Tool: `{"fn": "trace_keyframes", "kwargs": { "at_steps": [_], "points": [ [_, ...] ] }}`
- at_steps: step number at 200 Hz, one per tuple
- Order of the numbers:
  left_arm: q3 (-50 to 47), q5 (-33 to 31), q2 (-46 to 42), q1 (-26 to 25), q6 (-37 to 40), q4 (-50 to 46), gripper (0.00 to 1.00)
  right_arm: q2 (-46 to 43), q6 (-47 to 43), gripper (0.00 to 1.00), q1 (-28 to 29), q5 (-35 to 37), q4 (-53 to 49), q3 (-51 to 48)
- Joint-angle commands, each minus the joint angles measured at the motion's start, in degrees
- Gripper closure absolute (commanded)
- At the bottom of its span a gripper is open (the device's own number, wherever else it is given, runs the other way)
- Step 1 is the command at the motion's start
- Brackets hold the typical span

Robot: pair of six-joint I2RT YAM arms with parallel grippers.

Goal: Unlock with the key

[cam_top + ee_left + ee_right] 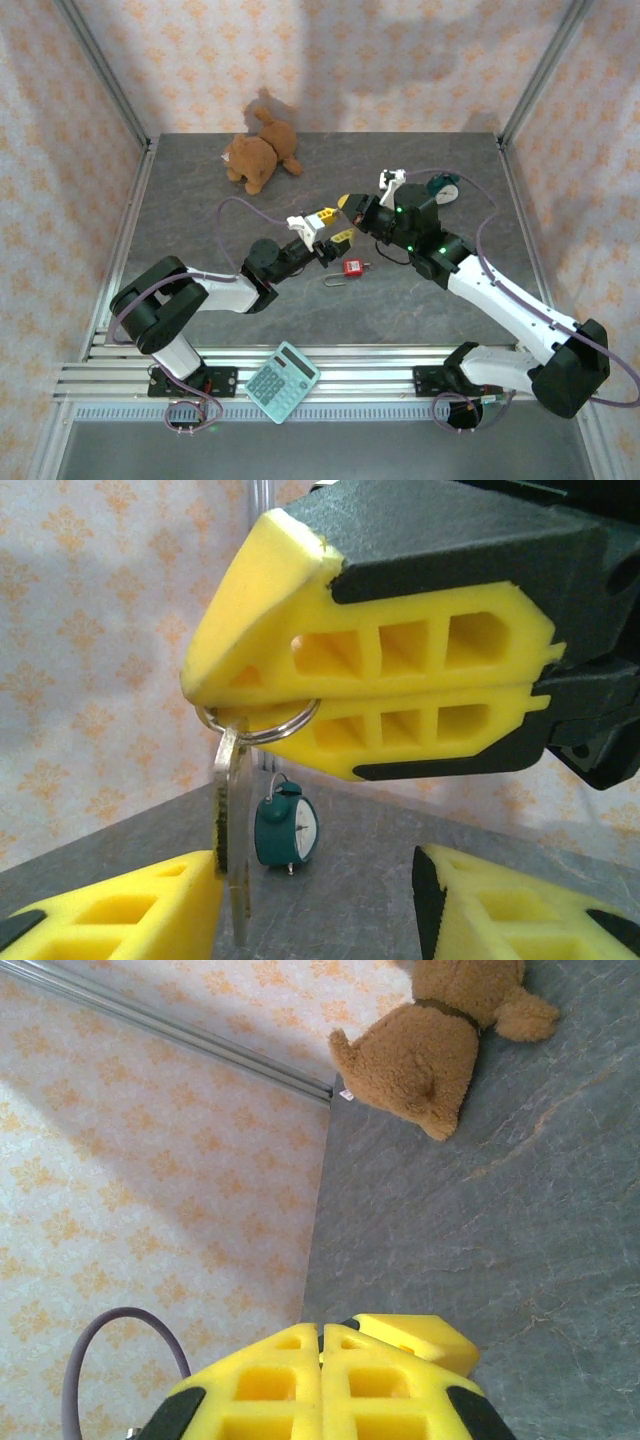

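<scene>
Left gripper point(316, 880): parted, its yellow fingers point(110, 915) on either side of the hanging key, grasping nothing.
Key point(228, 820): hung blade-down, just beside one finger, apart from the other.
Right gripper point(207, 693): clenched on the key's ring point(262, 727).
Padlock point(352, 267): red, lying on the table point(200, 190) just beneath both grippers.
Clock point(285, 830): teal, upright behind the key.

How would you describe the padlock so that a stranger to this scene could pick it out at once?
Start with the grey table and look near its middle, roughly between the brown teddy bear at the far side and the teal calculator at the near edge. The padlock lies flat there: small, red, with a silver shackle, unlike anything near it.
</scene>
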Motion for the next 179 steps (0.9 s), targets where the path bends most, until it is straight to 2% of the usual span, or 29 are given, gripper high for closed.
{"fn": "trace_keyframes", "kwargs": {
  "at_steps": [1,35,122,179],
  "points": [
    [1.6,-0.7,0.6,0.4,1.3,2.5,0.50,0.1,1.5,1.00,-0.2,-1.2,3.2,-0.7],
    [2.8,-0.3,1.2,0.4,1.3,2.5,0.59,-0.2,2.6,1.00,-0.2,-1.3,4.2,-1.8],
    [1.2,1.5,0.3,0.4,1.3,2.5,1.00,-2.8,0.0,1.00,-0.2,4.5,0.4,-2.4],
    [1.3,3.6,0.3,1.1,0.2,2.5,1.00,-4.6,-3.6,1.00,-0.2,9.7,-4.3,-3.2]
  ]
}}
